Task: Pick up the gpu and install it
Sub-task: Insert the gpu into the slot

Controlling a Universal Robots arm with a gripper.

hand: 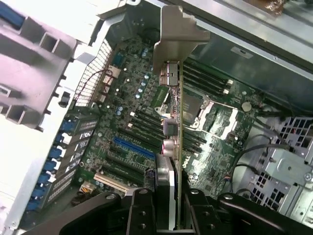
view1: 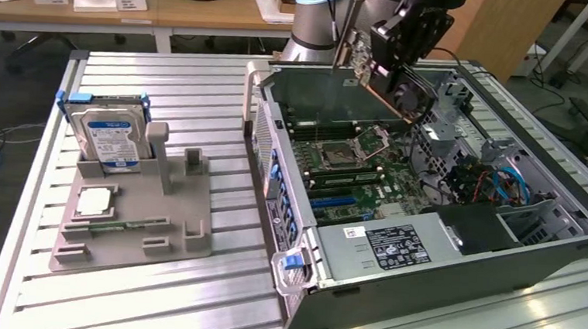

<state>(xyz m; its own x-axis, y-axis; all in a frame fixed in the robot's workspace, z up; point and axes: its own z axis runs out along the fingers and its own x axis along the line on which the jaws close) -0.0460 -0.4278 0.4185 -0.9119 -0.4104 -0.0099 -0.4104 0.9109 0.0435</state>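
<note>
The gpu (view1: 365, 75) is a thin card with a brownish edge and a silver bracket. It hangs tilted above the back of the open computer case (view1: 452, 284). My black gripper (view1: 400, 52) is shut on it. In the wrist view the gpu (hand: 172, 122) is edge-on, its metal bracket farthest from the gripper (hand: 168, 203), whose fingers (hand: 142, 208) clamp its near end. Below it lies the green motherboard (hand: 220, 147) with a blue expansion slot (hand: 134, 149) and the processor socket (view1: 338, 154). The card is clear of the board.
A grey holder (view1: 135, 215) on the slatted table at the exterior view's left carries an upright silver hard drive (view1: 109, 140) and a small square chip (view1: 95, 201). Inside the case are a labelled power supply (view1: 392, 245), blue cables (view1: 500, 183) and drive cages. The robot base (view1: 320, 19) stands behind.
</note>
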